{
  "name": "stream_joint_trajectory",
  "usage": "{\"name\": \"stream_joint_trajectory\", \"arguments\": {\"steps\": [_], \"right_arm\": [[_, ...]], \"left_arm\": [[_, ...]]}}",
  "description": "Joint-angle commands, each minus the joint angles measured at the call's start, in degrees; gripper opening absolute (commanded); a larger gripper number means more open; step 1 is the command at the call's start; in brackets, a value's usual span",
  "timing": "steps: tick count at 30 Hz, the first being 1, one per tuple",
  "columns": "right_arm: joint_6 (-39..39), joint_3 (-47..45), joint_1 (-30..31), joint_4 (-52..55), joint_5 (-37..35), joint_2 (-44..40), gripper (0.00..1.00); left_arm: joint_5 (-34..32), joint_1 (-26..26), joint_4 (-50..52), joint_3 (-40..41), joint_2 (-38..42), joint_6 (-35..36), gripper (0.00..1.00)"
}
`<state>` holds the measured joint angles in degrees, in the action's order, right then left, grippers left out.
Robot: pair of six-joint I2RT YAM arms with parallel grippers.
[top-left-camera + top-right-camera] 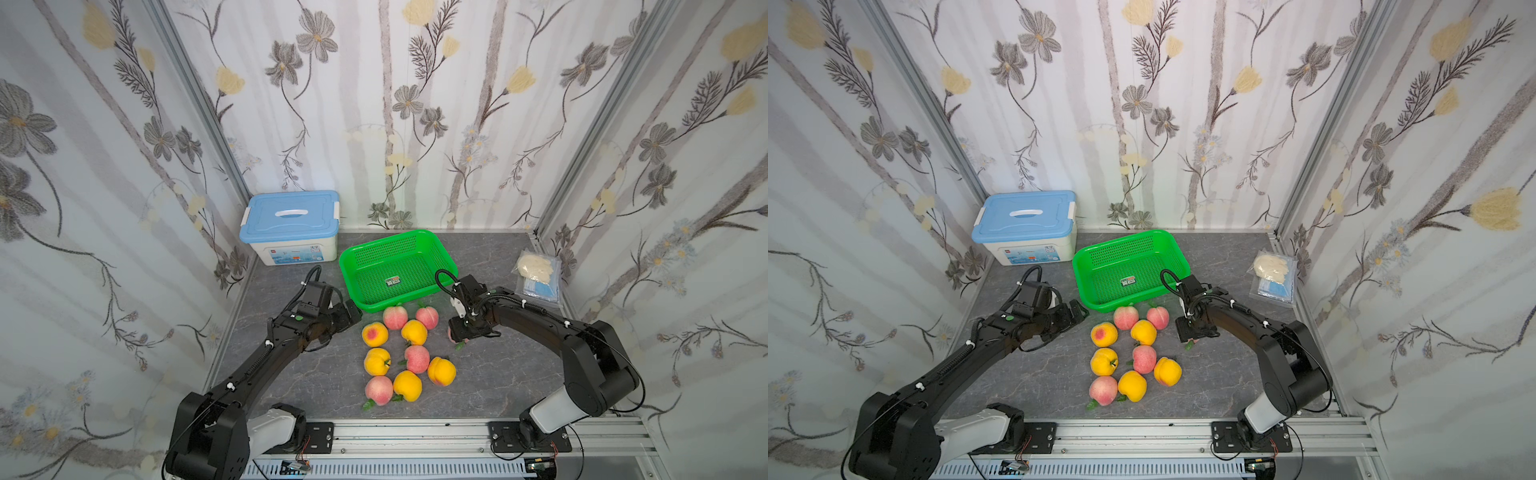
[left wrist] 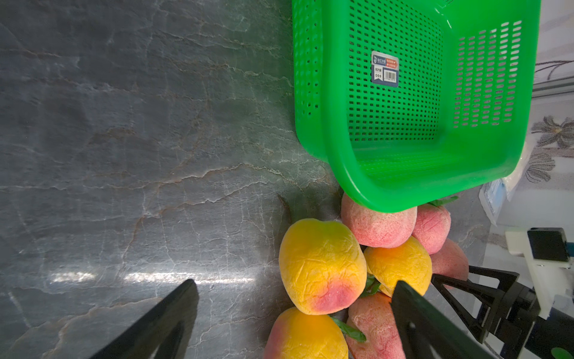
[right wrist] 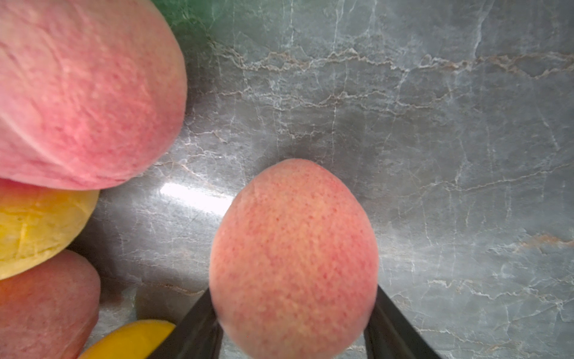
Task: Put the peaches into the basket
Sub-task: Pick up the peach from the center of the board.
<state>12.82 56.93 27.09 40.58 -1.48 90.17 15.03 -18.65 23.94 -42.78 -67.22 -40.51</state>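
1. Fingers (image 3: 198, 329) of the right gripper (image 3: 293, 290) pinch a pink-red peach (image 3: 293, 248), one black finger pressed on each flank. The fruit's rounded end sticks out past the fingertips.
2. In both top views this gripper (image 1: 461, 332) points down at the grey marbled table (image 1: 316, 382). Its body hides nearly all of the fruit, and only a pink sliver shows at its edge. Whether the fruit rests on the table or hangs just clear of it cannot be told.
3. The pinched fruit sits apart from the other fruits, on their right side. It is near the front right corner of the green basket (image 1: 386, 249) but outside it.
4. The basket stands on the table beyond both grippers, with a small label (image 1: 392, 281) on its perforated floor.
5. Nine more peaches (image 1: 417, 359) lie bunched on the table in front of the basket, between the two arms. Four are pink and five are yellow. The two nearest pink ones lie just beside the basket's front rim (image 2: 341, 174).
6. The left gripper (image 1: 353, 311) has its jaws spread wide and grips nothing. It hangs near the basket's front left corner, just beside the bunch.
7. In the left wrist view a blushed yellow peach (image 2: 323, 264) lies just ahead of those spread fingertips, roughly between their lines. Contact cannot be told.
8. A blue-lidded storage box (image 1: 291, 226) stands at the back left, and a clear plastic bag (image 1: 538, 276) lies at the right edge.
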Motion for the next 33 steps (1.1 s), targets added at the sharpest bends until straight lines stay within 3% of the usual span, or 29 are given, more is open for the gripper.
{"name": "stream_joint_trajectory", "arguments": {"steps": [1,10,23,33], "right_arm": [[0.0,-0.1,0.1,0.3,0.8,-0.4,0.61],[-0.1,0.0,0.1,0.5,1.2,-1.9,0.51],[-0.2,0.3,0.0,0.8,1.3,-2.8,0.51],[-0.7,2.0,0.0,3.2,2.5,-6.7,0.51]], "left_arm": [[-0.5,0.0,0.4,-0.5,0.2,-0.1,1.00],[-0.3,0.0,0.4,-0.8,-0.4,0.1,1.00],[-0.6,0.0,0.2,-1.1,-1.8,0.6,1.00],[-4.5,0.0,1.3,-3.6,-3.9,1.3,1.00]]}}
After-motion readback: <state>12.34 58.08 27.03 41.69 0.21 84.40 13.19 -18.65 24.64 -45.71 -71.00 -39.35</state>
